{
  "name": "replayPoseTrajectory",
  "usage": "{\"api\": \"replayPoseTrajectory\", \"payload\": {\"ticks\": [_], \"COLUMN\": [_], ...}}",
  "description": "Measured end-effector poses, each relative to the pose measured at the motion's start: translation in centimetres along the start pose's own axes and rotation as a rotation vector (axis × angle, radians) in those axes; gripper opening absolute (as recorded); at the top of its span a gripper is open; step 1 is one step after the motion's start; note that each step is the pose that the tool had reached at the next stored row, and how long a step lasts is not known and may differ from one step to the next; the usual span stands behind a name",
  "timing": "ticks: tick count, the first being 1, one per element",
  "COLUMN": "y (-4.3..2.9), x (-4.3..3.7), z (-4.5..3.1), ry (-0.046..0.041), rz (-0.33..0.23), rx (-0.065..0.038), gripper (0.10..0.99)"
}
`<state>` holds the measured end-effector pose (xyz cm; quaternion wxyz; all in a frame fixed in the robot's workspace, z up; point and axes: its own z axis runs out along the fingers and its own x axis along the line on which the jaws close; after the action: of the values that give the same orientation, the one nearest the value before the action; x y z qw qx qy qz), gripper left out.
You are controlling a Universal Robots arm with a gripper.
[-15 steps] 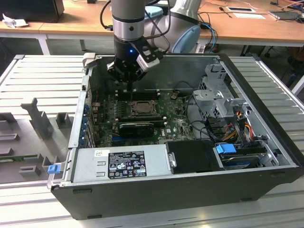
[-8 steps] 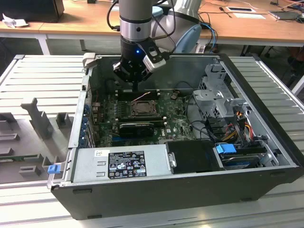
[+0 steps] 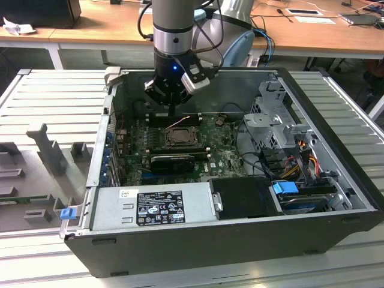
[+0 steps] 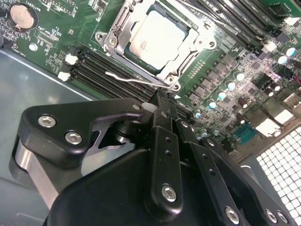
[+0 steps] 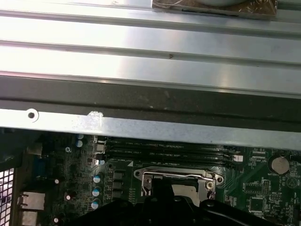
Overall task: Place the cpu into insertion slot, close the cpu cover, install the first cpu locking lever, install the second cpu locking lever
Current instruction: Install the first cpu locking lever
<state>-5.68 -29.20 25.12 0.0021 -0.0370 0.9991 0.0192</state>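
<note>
We are tackling the locking lever (image 4: pixel 131 79) beside the cpu cover (image 4: pixel 121 27).
Gripper (image 4: pixel 161 101) clenched, empty; lever probably needs pressing and hooking.

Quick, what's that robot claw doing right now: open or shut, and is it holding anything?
Gripper: closed, with nothing visible in it; its tip is close beside the thin metal lever next to the covered chip.

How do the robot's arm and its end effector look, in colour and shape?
The silver-grey cylindrical arm has black bands, a small blue light and black cables beside it. The black end effector is built of angular linked bars fastened with round silver screws.
</note>
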Motion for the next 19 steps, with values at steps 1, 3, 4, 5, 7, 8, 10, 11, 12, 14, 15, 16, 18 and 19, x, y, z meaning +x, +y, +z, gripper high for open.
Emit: {"api": "replayPoseTrajectory", "payload": {"ticks": [1,3,4,5,7,8,10,11,12,14,15,16,18,19], "y": [0.00,0.00,0.00,0.00,0.00,0.00,-0.01,-0.01,-0.01,-0.01,-0.01,-0.01,-0.01,-0.01], "x": [-0.02,-0.04,-0.05,-0.05,-0.06,-0.06,-0.06,-0.06,-0.07,-0.07,-0.07,-0.08,-0.09,-0.09], "z": [0.01,0.04,0.04,0.05,0.07,0.07,0.09,0.10,0.11,0.13,0.13,0.14,0.18,0.18], "ry": [-0.0001,-0.0003,-0.0005,-0.0006,-0.0007,-0.0007,-0.0007,-0.0007,-0.0007,-0.0008,-0.0008,-0.0008,-0.0009,-0.0009], "rz": [0.000,0.000,0.000,0.000,0.000,0.000,0.000,0.000,0.000,0.000,0.000,0.000,0.000,0.000], "rx": [0.000,-0.002,-0.004,-0.005,-0.008,-0.008,-0.008,-0.009,-0.009,-0.009,-0.009,-0.010,-0.010,-0.010], "gripper": [0.106,0.106,0.106,0.106,0.106,0.106,0.106,0.106,0.106,0.106,0.106,0.106,0.106,0.106]}}
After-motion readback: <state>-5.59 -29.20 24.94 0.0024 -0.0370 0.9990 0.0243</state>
